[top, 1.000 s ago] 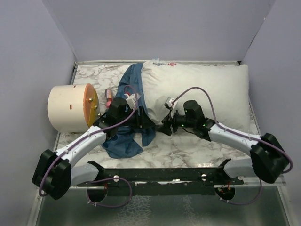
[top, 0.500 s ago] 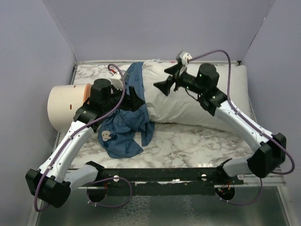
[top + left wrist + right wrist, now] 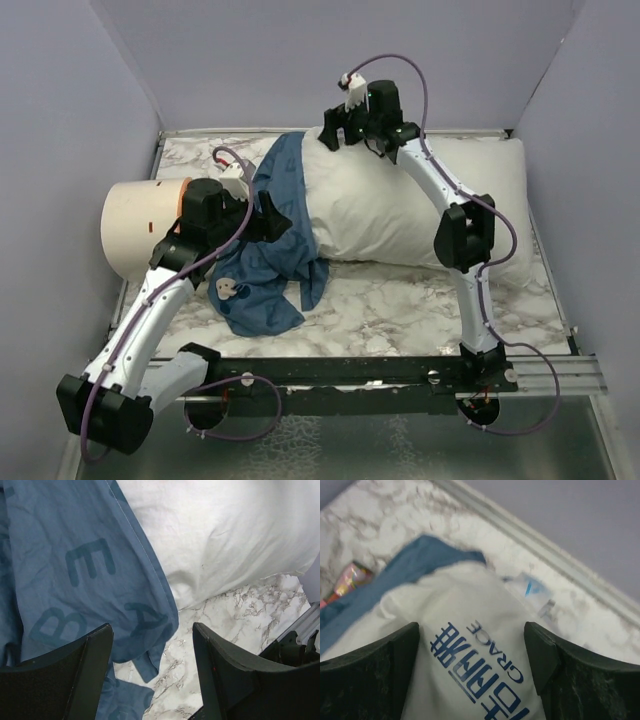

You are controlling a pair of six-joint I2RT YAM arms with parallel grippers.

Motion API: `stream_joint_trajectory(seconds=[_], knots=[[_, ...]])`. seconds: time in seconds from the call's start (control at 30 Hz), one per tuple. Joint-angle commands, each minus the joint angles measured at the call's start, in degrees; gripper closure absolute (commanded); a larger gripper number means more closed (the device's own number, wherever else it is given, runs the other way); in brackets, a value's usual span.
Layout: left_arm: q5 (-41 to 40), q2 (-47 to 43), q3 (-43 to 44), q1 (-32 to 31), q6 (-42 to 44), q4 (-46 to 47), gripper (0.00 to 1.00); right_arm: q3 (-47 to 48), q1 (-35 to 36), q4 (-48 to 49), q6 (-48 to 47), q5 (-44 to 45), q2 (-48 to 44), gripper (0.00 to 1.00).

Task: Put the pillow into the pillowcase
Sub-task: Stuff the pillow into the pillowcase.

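The pillow (image 3: 420,205) lay lengthwise along the far edge of the table (image 3: 400,310), its right end close to the far right corner and its near long side about halfway across the marble top. Its left end was partly covered by the pillowcase (image 3: 270,275). The blue cloth was draped over that end and spilled in a crumpled heap toward the near edge, left of the table's middle. Most of the pillow was bare and outside the case. A cartoon face (image 3: 228,290) showed on the heap, and darker blue letters were visible on the cloth in the left wrist view.

The left fingers (image 3: 270,216) hovered over the pillowcase where it met the pillow's left end. They were spread apart and released, with nothing between them. Below them, the hem of the case ran across the pillow and down onto the marble.

The right fingers (image 3: 335,127) were raised above the pillow's far left corner, near the table's far edge. They too were spread wide and released, gripping nothing. Between them, the right wrist view showed dark blue printed text (image 3: 477,670) on the white fabric. It also showed a small white label (image 3: 532,587) near the far edge and the blue case bunched against the pillow's end. A pink and gold wrapper (image 3: 347,580) lay on the marble beyond the cloth.

A cream cylinder (image 3: 140,230) lay on its side at the table's left edge, close beside the left arm.
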Motion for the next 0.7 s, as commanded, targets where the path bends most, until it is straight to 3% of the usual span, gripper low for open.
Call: stream_joint_trajectory(seconds=[0.0, 0.07, 0.17, 0.23, 0.47, 0.67], knots=[[-1.7, -5.8, -2.8, 0.9, -1.3, 1.0, 0.32, -11.1, 0.1, -4.1, -2.5, -0.5, -3.3, 0.26], [-1.9, -6.7, -3.1, 1.2, -1.7, 1.0, 0.32, -22.6, 0.1, 1.3, -2.3, -2.2, -8.1, 0.45], [-1.8, -6.2, -2.3, 1.2, -2.5, 1.6, 0.33, -34.8, 0.2, 8.9, -1.8, -4.7, -15.7, 0.82], [-1.4, -5.4, -1.4, 1.3, -2.9, 2.7, 0.33, -42.8, 0.5, 17.1, -0.3, -5.2, -21.0, 0.95], [-1.7, 1.6, 3.0, 1.3, -4.2, 7.8, 0.34, -61.2, 2.7, 33.1, 3.1, -2.8, -32.3, 0.99], [-7.5, 11.3, 9.9, 1.2, -6.8, 6.9, 0.38, -67.3, 5.7, 38.3, 4.3, -0.4, -33.7, 0.99]])
